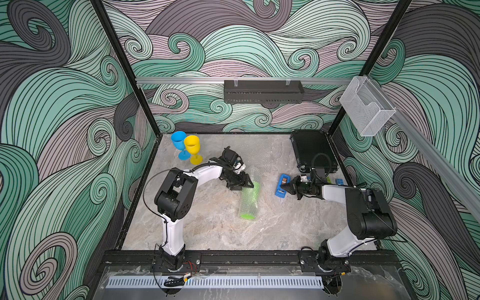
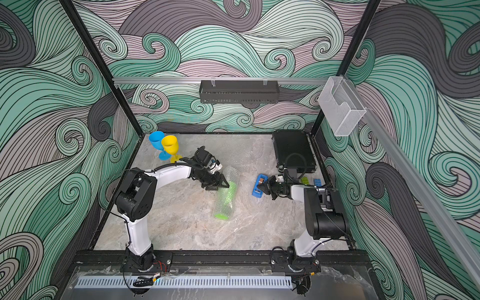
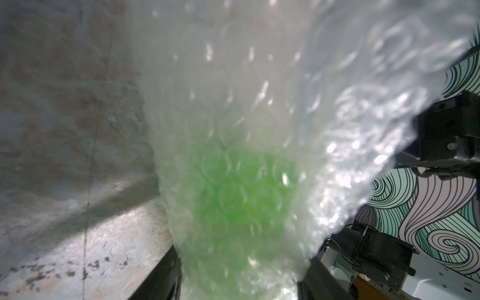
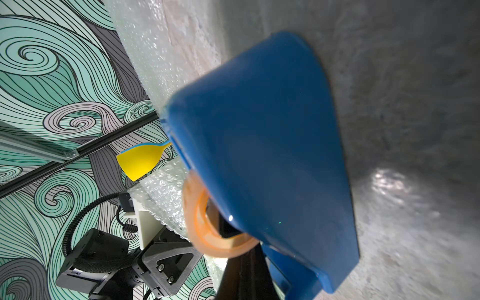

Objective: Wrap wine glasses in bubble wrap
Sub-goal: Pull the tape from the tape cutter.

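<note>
Left wrist view: left end effector (image 3: 241, 255) clamps bubble wrap (image 3: 233, 78) round the green goblet (image 3: 233, 194). It looks light, squashy, slippery; best held mid-bowl.

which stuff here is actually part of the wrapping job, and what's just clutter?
Job: green goblet, rolled in bubble wrap; blue goblet; yellow goblet; tape dispenser, likely for sealing.
Lying about: black case; green block; blue block; black wall shelf; clear wall bin.
</note>
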Tool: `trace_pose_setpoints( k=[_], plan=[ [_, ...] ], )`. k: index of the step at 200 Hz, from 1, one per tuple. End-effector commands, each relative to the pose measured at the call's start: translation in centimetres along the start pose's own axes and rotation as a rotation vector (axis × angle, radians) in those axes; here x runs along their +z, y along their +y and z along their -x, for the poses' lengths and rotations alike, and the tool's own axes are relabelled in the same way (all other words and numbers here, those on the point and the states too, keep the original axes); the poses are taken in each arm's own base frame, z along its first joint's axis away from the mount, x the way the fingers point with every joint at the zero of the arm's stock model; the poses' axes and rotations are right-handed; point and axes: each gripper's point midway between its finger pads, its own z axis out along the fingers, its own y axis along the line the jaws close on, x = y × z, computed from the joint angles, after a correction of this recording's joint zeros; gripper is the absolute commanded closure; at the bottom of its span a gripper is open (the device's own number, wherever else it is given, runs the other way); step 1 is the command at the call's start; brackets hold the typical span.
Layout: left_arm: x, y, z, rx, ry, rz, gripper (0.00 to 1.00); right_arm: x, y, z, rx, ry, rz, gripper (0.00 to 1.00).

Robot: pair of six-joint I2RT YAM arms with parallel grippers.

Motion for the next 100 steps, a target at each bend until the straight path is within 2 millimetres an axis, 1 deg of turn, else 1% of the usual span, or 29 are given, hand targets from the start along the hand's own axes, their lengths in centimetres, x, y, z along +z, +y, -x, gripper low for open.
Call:
trace_pose_setpoints(
  k=[1, 24, 46, 60, 75, 91, 100],
  plan=[
    [1.8, 4.0, -3.3, -0.055, 0.103, 0.163, 0.37, -0.5, 2.1, 0.6, -0.017, -0.014, 0.051, 1.0],
    [2.3, 4.4, -3.6, -0.067, 0.112, 0.166, 0.37, -0.7, 2.7, 0.6, -0.012, -0.016, 0.075, 1.0],
    [2.0, 4.2, -3.4, -0.063, 0.108, 0.167, 0.37, -0.7, 3.2, 0.8, 0.008, -0.011, 0.1, 1.0],
    [2.3, 4.4, -3.7, -0.072, 0.113, 0.164, 0.37, -0.7, 3.3, 1.0, 0.014, -0.012, 0.101, 1.0],
    [2.2, 4.4, -3.5, -0.068, 0.11, 0.166, 0.37, -0.6, 3.4, 1.0, 0.034, -0.004, 0.11, 1.0],
    [1.9, 4.2, -3.3, -0.064, 0.103, 0.167, 0.37, -0.9, 4.6, 1.3, 0.047, -0.012, 0.156, 1.0],
    [2.1, 4.3, -3.5, -0.071, 0.109, 0.166, 0.37, -1.1, 5.1, 1.3, 0.04, -0.013, 0.159, 1.0]
  ],
)
